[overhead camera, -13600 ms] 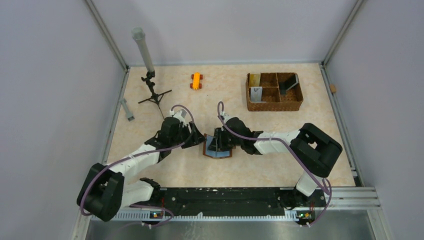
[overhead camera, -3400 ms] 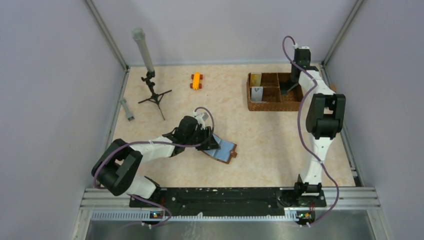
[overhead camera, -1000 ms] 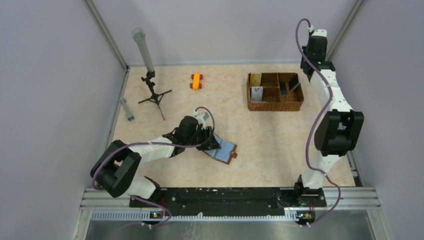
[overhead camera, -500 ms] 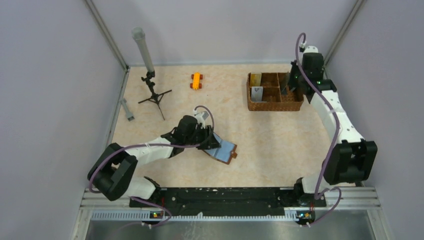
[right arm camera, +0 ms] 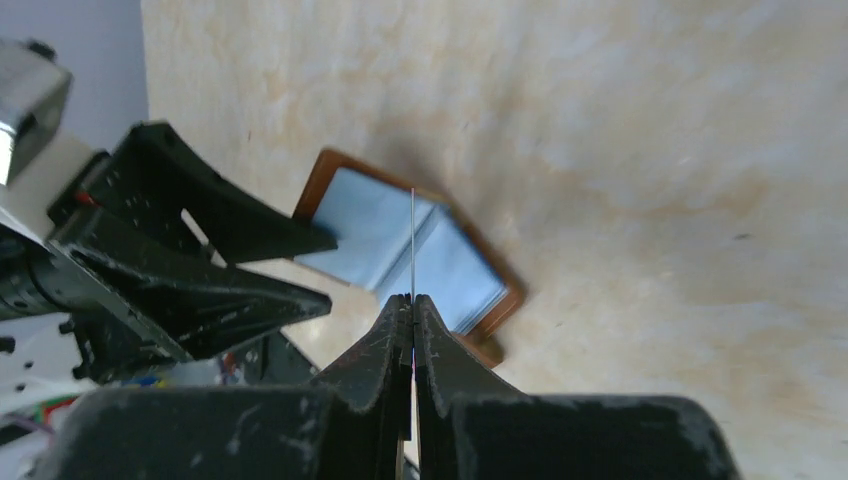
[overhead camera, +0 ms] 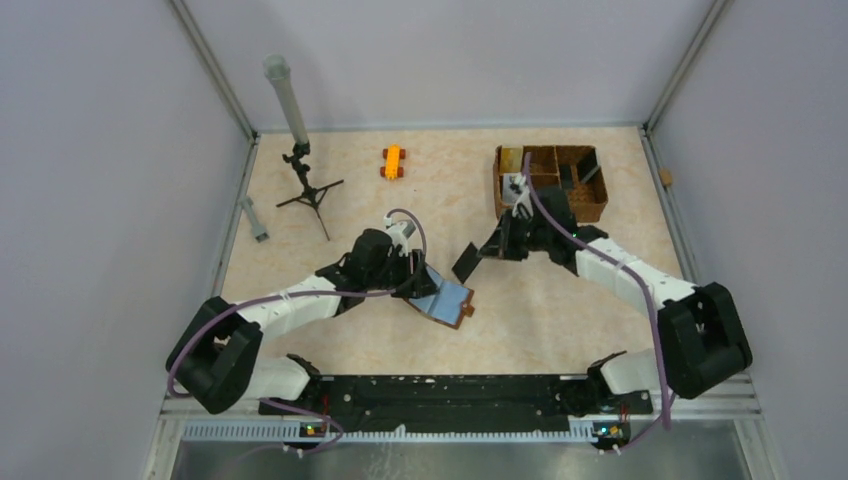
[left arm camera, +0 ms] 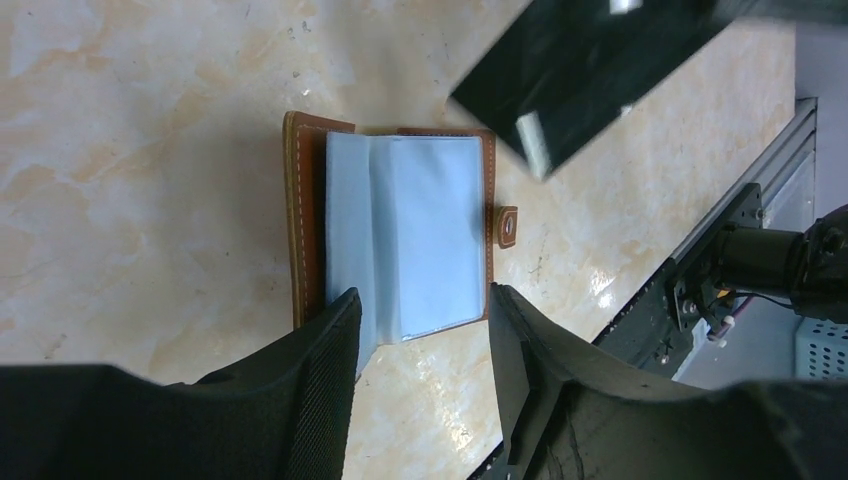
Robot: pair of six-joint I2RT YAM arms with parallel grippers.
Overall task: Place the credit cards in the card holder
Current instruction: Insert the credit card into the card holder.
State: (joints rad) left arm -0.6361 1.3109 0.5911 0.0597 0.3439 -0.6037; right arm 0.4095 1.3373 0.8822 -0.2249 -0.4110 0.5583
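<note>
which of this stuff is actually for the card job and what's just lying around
For the job: card holder, black card in the right fingers, gold card in the basket.

Just lying about: tripod, grey tube, orange toy, grey bar.

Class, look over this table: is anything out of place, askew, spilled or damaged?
Nothing is spilled or damaged. The card holder lies open, skewed to the edges of the table. An orange toy at the far side looks out of place: it has no part in the task.
</note>
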